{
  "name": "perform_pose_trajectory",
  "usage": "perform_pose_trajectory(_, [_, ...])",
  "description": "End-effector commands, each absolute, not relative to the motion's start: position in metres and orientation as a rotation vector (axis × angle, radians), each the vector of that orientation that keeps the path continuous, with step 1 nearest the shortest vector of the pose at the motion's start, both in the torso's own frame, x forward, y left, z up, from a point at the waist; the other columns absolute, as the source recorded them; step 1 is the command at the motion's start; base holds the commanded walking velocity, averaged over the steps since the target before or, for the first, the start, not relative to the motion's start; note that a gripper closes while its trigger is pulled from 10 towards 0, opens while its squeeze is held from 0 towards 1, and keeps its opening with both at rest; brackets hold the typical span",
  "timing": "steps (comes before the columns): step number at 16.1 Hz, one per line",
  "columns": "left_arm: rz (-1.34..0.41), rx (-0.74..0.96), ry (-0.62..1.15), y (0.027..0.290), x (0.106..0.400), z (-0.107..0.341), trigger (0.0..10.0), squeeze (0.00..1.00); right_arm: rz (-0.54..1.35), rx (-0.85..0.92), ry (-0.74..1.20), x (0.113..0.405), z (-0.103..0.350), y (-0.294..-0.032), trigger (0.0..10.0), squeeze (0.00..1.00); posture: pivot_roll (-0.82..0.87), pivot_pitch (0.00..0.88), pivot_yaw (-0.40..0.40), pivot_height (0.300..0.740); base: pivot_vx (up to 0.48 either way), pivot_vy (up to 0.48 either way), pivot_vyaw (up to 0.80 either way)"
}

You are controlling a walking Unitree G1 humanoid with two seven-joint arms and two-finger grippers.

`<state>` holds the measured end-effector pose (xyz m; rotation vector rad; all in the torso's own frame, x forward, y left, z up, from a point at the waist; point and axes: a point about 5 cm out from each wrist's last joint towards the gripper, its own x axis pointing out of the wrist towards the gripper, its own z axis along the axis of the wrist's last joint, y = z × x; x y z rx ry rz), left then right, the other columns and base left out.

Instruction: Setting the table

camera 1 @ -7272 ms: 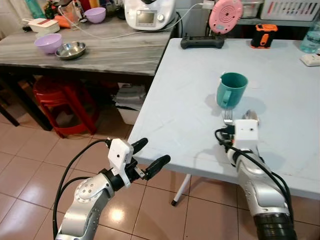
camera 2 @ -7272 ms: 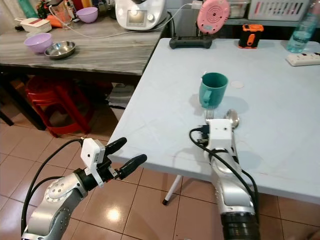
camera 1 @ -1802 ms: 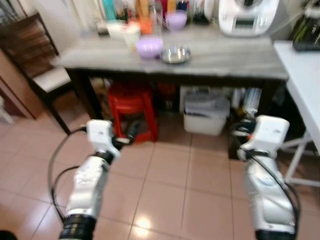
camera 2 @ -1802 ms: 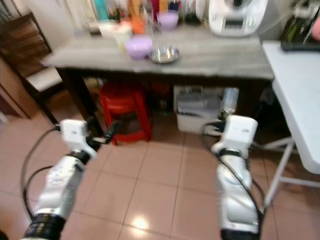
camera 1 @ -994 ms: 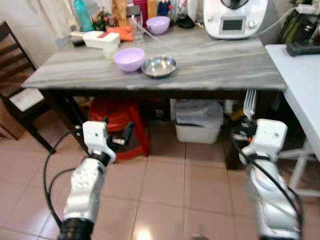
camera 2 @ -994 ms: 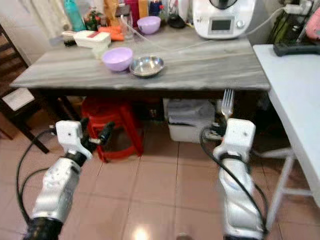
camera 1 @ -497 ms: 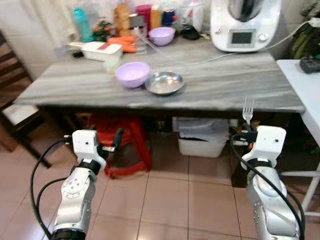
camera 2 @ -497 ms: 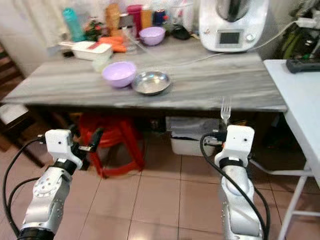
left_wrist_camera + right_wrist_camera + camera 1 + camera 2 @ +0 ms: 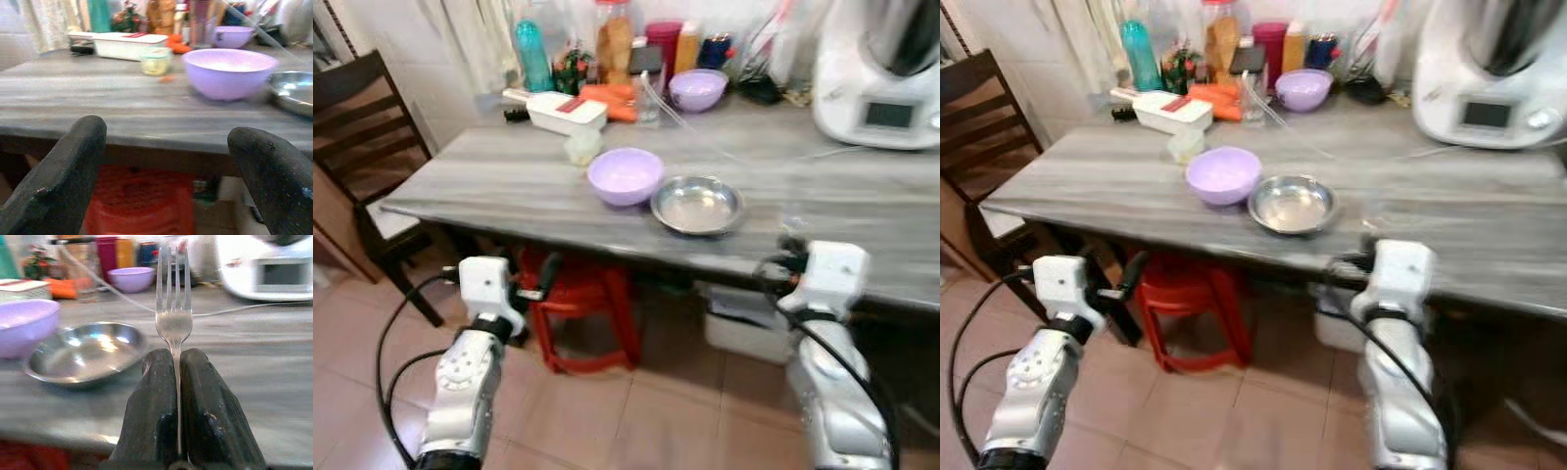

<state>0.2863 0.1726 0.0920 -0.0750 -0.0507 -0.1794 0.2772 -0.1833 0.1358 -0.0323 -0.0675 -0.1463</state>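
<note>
The robot faces a long grey counter [image 9: 509, 176] with a streaked, wood-grain top, its front edge just ahead of both arms.

**Risks.** The counter edge is the main hazard: the right gripper [image 9: 177, 382] is just above the top and close to it, so a dip could drive the wrist or the tines into the edge. A knock there would probably twist the fork [image 9: 173, 308], since only its thin, smooth metal stem is pinched between the two black fingers, which are clenched on it. A thin cable [image 9: 1332, 147] trails across the top from the white kitchen machine [image 9: 1489, 73]; the tines could snag it. The left gripper [image 9: 166, 171] stands with its fingers spread apart and holds nothing; it points at the counter edge above a red plastic stool [image 9: 582, 304] and could catch either.

**Materials and shapes.**
- Kitchen machine: glossy white, rounded body, small dark display.
- Dark wooden chair [image 9: 362, 108]: slatted back, beside the counter's far-left end.
- Steel dish [image 9: 697, 204]: shallow, round, mirror-bright.
- Lilac bowl [image 9: 625, 176]: matte, probably plastic, deeper, just beside the dish.
- White lidded box [image 9: 566, 113]: oblong, near bottles and jars at the back.
- Fork: four straight tines, polished, held level.
</note>
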Motion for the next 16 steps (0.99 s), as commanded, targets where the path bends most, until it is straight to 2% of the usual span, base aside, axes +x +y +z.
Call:
perform_pose_trajectory(1, [-0.209, -0.084, -0.063, 0.164, 0.288, 0.096, 10.0, 0.0, -0.182, -0.043, -0.082, 0.276, 0.139, -0.193, 10.0, 0.0, -0.14, 0.038, 0.091, 0.74, 0.319, 0.0, 0.0])
perform_pose_trajectory(7, [-0.247, -0.096, -0.047, 0.161, 0.284, 0.093, 10.0, 0.0, -0.227, -0.046, -0.06, 0.276, 0.136, -0.195, 10.0, 0.0, -0.14, 0.039, 0.091, 0.74, 0.043, 0.0, 0.0])
perform_pose_trajectory(10, [-0.269, -0.106, -0.046, 0.16, 0.283, 0.093, 10.0, 0.0, -0.226, -0.041, -0.063, 0.277, 0.136, -0.195, 10.0, 0.0, -0.14, 0.039, 0.091, 0.74, 0.0, 0.0, -0.8])
perform_pose_trajectory(13, [-0.283, -0.105, -0.038, 0.159, 0.28, 0.092, 10.0, 0.0, -0.228, -0.04, -0.059, 0.278, 0.136, -0.195, 10.0, 0.0, -0.14, 0.045, 0.091, 0.74, 0.0, 0.0, -0.15])
perform_pose_trajectory(16, [-0.294, -0.115, -0.03, 0.157, 0.277, 0.09, 10.0, 0.0, -0.231, -0.037, -0.059, 0.278, 0.136, -0.195, 10.0, 0.0, -0.14, 0.048, 0.09, 0.74, 0.0, 0.0, -0.72])
